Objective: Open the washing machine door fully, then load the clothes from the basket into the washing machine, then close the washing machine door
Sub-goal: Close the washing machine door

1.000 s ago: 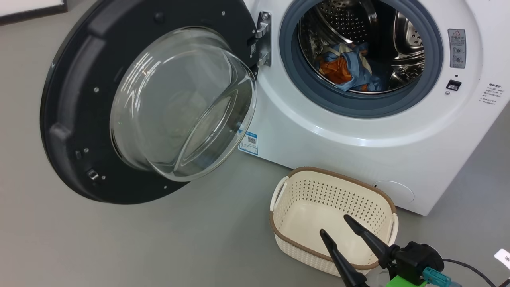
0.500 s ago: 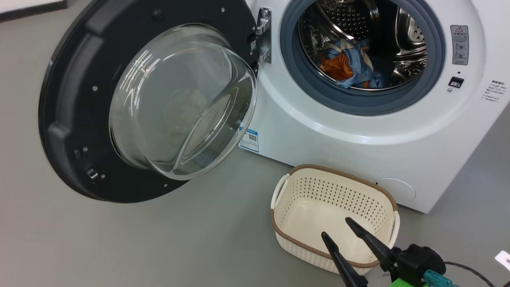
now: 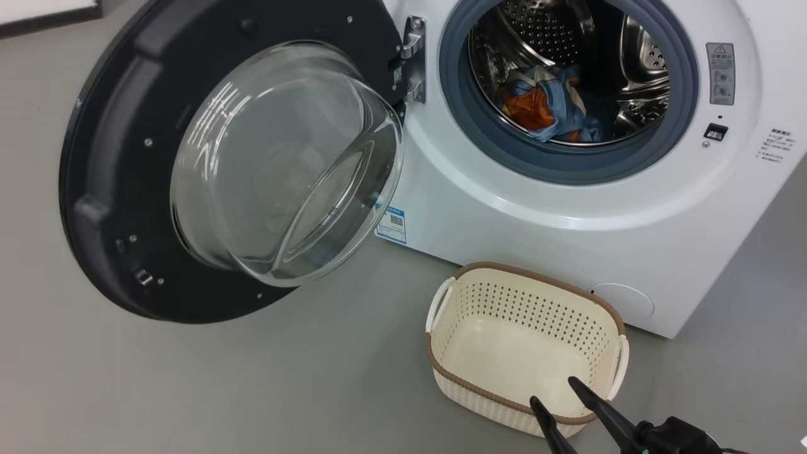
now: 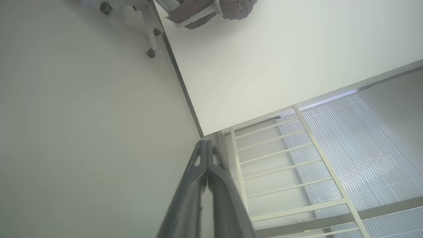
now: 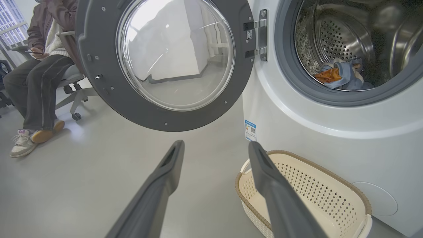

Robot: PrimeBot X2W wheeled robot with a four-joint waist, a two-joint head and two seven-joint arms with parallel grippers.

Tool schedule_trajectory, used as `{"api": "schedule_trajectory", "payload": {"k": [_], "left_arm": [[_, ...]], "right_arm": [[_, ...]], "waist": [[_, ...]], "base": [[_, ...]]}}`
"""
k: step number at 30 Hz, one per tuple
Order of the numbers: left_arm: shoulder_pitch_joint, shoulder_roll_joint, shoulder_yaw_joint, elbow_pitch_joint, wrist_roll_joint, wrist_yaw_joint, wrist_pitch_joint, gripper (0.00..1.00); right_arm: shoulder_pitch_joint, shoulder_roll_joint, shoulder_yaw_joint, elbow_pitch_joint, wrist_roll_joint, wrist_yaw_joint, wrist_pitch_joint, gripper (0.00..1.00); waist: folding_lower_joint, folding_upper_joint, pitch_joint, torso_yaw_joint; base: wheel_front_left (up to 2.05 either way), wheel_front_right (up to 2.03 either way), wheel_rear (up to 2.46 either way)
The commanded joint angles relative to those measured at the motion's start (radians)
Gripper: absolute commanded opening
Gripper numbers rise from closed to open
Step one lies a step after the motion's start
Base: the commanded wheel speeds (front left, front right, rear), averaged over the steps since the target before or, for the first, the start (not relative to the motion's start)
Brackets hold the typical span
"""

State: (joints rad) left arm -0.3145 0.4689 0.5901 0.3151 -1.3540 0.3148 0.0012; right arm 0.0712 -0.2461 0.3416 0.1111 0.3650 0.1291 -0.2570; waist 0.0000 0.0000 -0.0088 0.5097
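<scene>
The floor [image 3: 189, 378] is smooth, matt grey and seamless, with soft reflections. The washing machine [image 3: 567, 246] stands directly on it, its white base meeting the floor along the front edge and the near corner. The basket [image 3: 523, 306] rests flat on the floor just before the lower front of the washing machine; whether the two touch cannot be told. Right wrist view: a seated person's shoes [image 5: 23, 145] are planted on the floor, well apart from the basket, with a chair castor [image 5: 76, 116] beside them. Left wrist view: castors [image 4: 151, 53] stand on the floor near the dark skirting [image 4: 185, 89] at the foot of a white wall [image 4: 264, 66].
</scene>
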Motion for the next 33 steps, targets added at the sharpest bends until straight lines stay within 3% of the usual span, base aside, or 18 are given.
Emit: {"api": "schedule_trajectory", "payload": {"k": [1,16,25,33], "left_arm": [[-0.057,0.068,0.017,-0.006,-0.011,0.006,0.008,0.0],[-0.19,0.044,-0.001,0.128,-0.064,-0.026,0.024,0.0],[-0.202,-0.007,0.025,0.102,-0.123,-0.045,0.052,0.0],[-0.226,-0.059,0.05,0.071,-0.181,-0.04,0.071,0.0]], "right_arm": [[-0.003,-0.007,0.01,-0.029,-0.006,0.002,-0.005,1.0],[0.049,-0.06,-0.051,-0.085,-0.017,0.002,-0.005,1.0],[0.036,-0.144,-0.068,-0.129,0.0,0.002,-0.005,1.0],[0.026,-0.19,-0.075,-0.144,0.013,0.002,-0.005,1.0]], "waist": [[0.0,0.0,0.004,0.0],[0.0,0.0,0.099,-0.016],[0.0,0.0,0.234,-0.071],[0.0,0.0,0.29,-0.099]], "base": [[0.0,0.0,0.0],[0.0,0.0,0.0],[0.0,0.0,0.0],[0.0,0.0,0.0]]}}
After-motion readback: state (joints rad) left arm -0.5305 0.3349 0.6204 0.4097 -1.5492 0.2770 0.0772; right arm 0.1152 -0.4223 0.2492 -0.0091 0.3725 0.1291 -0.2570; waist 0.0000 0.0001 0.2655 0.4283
